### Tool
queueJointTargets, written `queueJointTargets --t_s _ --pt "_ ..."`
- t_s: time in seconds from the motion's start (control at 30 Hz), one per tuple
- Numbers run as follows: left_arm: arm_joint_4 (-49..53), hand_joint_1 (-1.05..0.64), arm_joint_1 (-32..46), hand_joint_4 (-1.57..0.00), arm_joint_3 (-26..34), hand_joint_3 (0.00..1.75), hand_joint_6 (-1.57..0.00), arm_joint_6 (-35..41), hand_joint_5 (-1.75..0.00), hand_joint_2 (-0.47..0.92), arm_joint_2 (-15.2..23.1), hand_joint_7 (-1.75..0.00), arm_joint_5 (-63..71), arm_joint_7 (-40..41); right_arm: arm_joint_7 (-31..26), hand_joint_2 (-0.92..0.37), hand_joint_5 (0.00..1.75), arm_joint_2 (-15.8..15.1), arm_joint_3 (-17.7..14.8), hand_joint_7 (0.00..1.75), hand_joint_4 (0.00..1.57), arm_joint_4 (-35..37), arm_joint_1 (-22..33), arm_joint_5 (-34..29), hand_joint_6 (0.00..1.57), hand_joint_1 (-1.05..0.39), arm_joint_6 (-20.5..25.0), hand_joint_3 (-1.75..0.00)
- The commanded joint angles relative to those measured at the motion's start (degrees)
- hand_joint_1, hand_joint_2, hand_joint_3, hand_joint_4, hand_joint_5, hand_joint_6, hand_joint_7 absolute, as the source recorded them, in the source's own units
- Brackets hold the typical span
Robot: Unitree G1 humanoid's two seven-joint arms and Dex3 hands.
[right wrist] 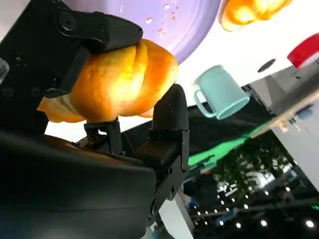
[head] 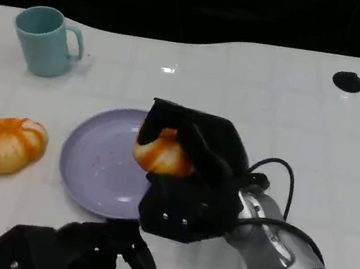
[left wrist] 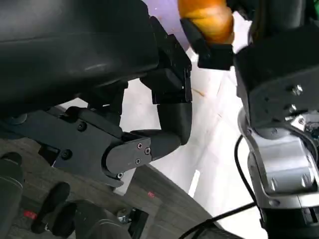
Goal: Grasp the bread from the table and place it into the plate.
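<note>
Over the plate's [head: 95, 161] three o'clock rim, your right hand [head: 191, 171] grips the glossy, orange-striped bread [head: 160, 153]; no writing visible.

Expo/demo hall: ceiling spotlights [right wrist: 259, 211], green backdrop [right wrist: 219, 149], white table [head: 306, 129].

The table [head: 263, 100] is white, smooth and glossy, catching a lamp's glare. The plate [head: 91, 161] looks like smooth lilac plastic or glazed ware (which one I cannot tell), speckled with crumbs. The mug [head: 43, 41] is matt teal. The bread [head: 159, 153] has a shiny glazed crust. The right hand [head: 193, 179] is matt black plastic on a brushed metal forearm [head: 277, 253].
</note>
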Motion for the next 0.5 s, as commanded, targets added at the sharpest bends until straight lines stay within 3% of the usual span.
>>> queueJointTargets --t_s 0.03,0.07,0.13,0.2,0.3,0.5 --pt "-1.2 -0.31 0.5 -0.67 -0.5 0.71 -0.6 0.7 -1.75 0.82 0.1 -1.46 0.4 0.8 4.6 -0.58 1.46 2.0 -1.3 1.08 0.71 5.3 -3.8 4.5 0.72 -0.16 1.4 -0.91" --pt "-1.2 -0.31 0.5 -0.67 -0.6 0.71 -0.6 0.6 -1.75 0.82 0.1 -1.46 0.6 0.8 5.9 -0.61 1.36 1.9 -1.2 0.94 0.7 5.9 -4.4 4.9 0.75 -0.16 1.8 -0.83" --pt "-1.1 -0.32 0.5 -0.67 -0.9 0.72 -0.6 0.5 -1.75 0.81 0.1 -1.46 0.7 0.9 9.7 -0.72 1.13 1.2 0.2 0.5 0.57 6.1 -5.6 4.2 0.66 -0.25 3.6 -0.56" --pt "-1.3 -0.32 0.5 -0.66 -1.1 0.72 -0.59 0.6 -1.75 0.81 0.0 -1.46 0.9 1.0 13.9 -0.86 0.71 -0.2 2.6 0.15 0.27 5.3 -6.8 2.1 0.5 -0.41 5.5 -0.29" --pt "-1.2 -0.32 0.5 -0.66 -1.1 0.73 -0.6 0.3 -1.75 0.8 -0.2 -1.46 0.8 1.1 19.3 -0.91 0.38 -1.3 5.0 0.02 0.04 3.2 -7.4 0.5 0.31 -0.6 8.8 -0.28" --pt "-1.2 -0.33 0.1 -0.67 -1.3 0.74 -0.6 0.4 -1.75 0.8 -0.1 -1.47 0.8 1.0 25.1 -0.92 0.13 -2.3 6.3 0.01 0.0 -1.4 -6.2 0.6 0.17 -0.78 12.2 -0.38"
